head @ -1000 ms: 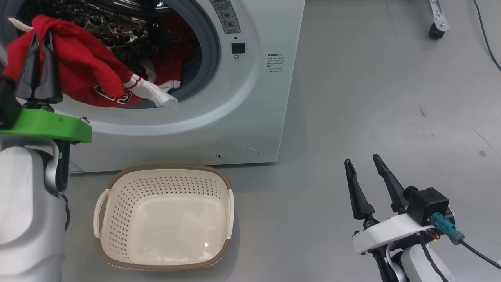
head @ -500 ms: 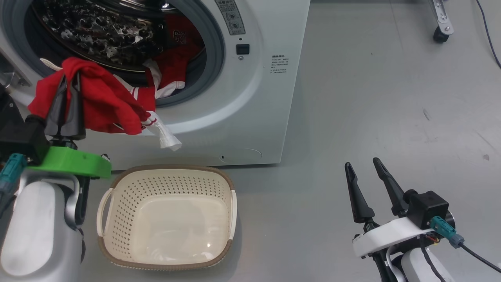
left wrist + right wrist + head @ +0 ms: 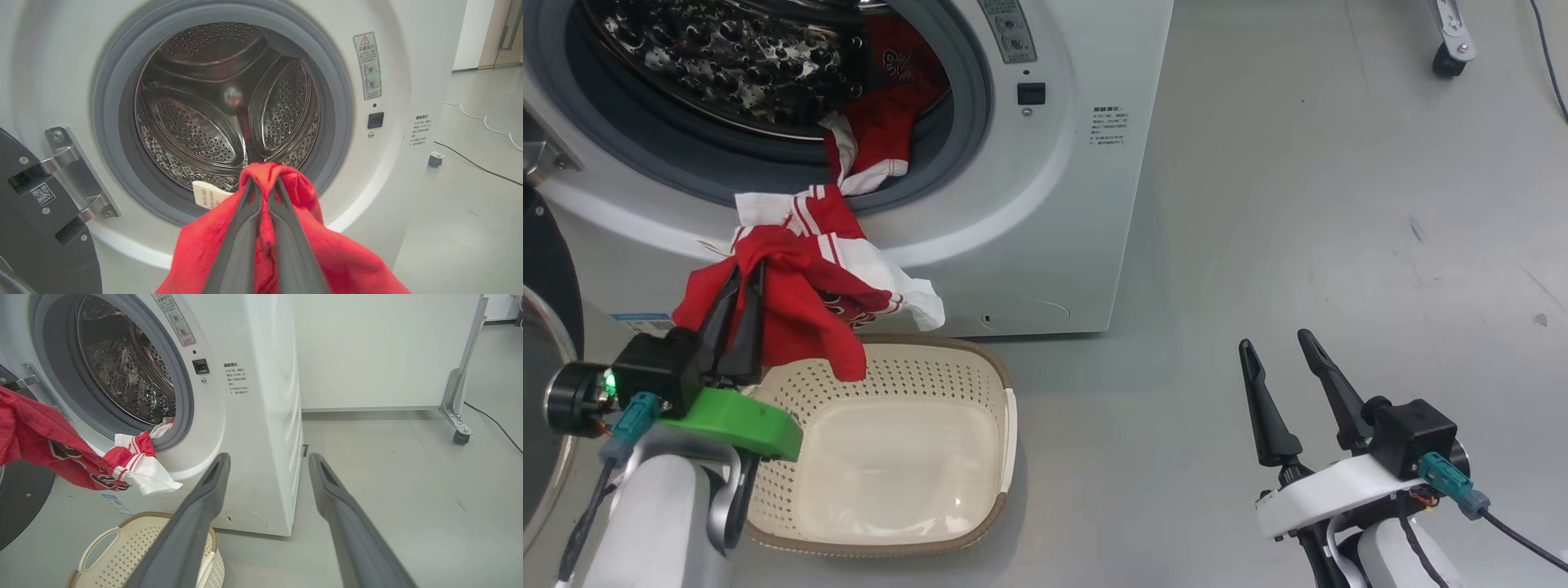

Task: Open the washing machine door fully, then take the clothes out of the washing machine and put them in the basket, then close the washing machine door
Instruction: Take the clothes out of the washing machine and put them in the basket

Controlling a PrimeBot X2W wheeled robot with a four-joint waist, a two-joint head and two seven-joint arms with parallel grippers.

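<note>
Gripping the clothes [image 3: 800,298], left tool [image 3: 748,269] now lowered toward the basket [image 3: 931,384], right tool [image 3: 1274,339] spread, empty

Drum mouth partly blocked
A red white-trimmed fabric garment [image 3: 809,269] trails over the grey-rimmed drum hole [image 3: 727,65] lip; bare grey floor [image 3: 1298,204] lies beside the white washing machine [image 3: 1078,204].
</note>
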